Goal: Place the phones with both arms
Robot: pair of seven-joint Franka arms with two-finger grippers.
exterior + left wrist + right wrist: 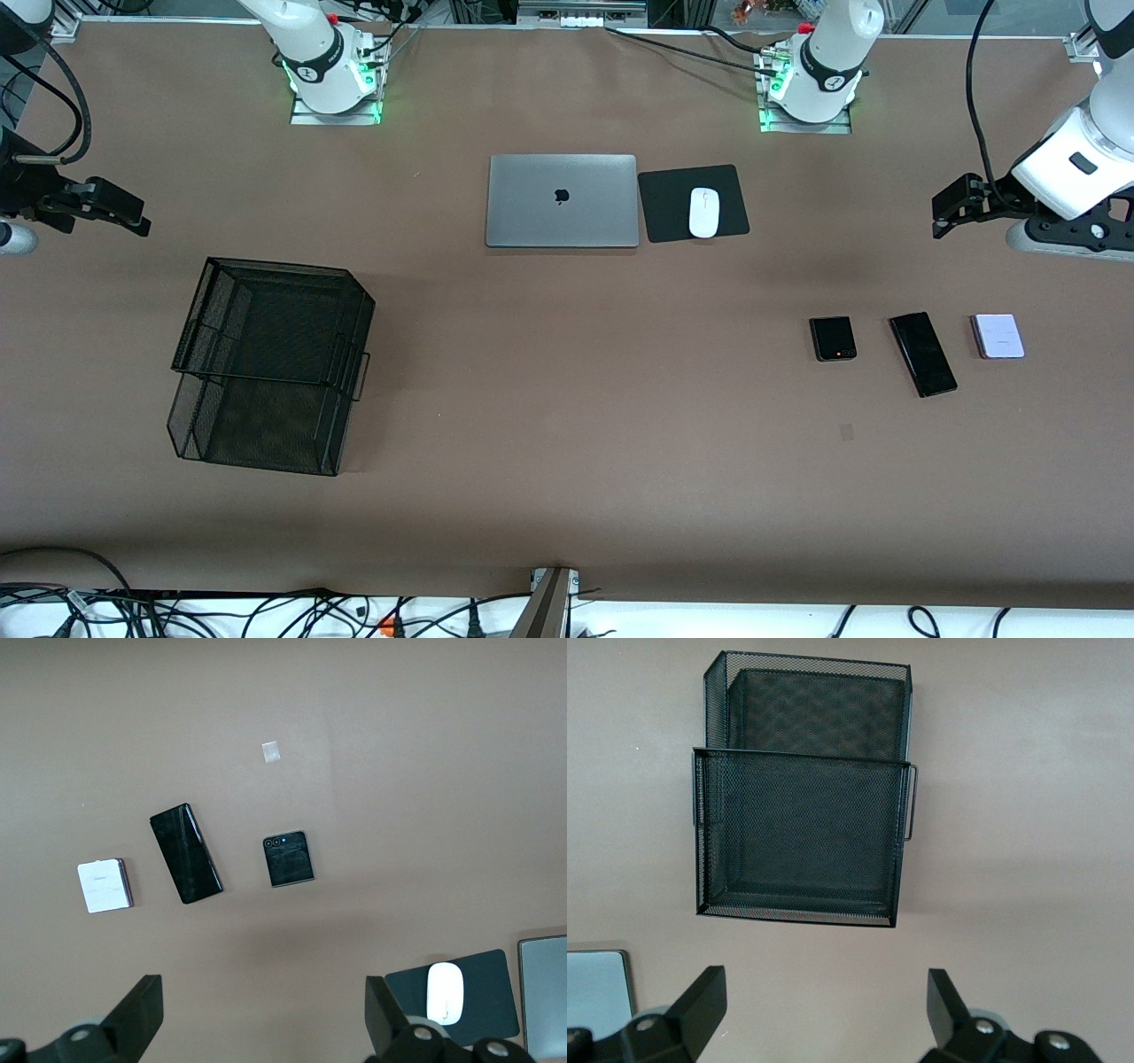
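Observation:
Three phones lie in a row toward the left arm's end of the table: a small black flip phone [833, 338] [288, 859], a long black slab phone [923, 354] [186, 853] and a pale lavender flip phone [998, 336] [104, 886]. My left gripper [941, 214] [264, 992] hangs open and empty over bare table at that end, apart from the phones. Over the right arm's end of the table, my right gripper [137, 217] [827, 988] is also open and holds nothing.
A black two-tier wire mesh tray [270, 363] [802, 788] stands toward the right arm's end. A shut silver laptop [562, 200] and a white mouse [704, 212] on a black pad [673, 190] lie near the bases. A small grey patch [846, 431] marks the table nearer the camera than the phones.

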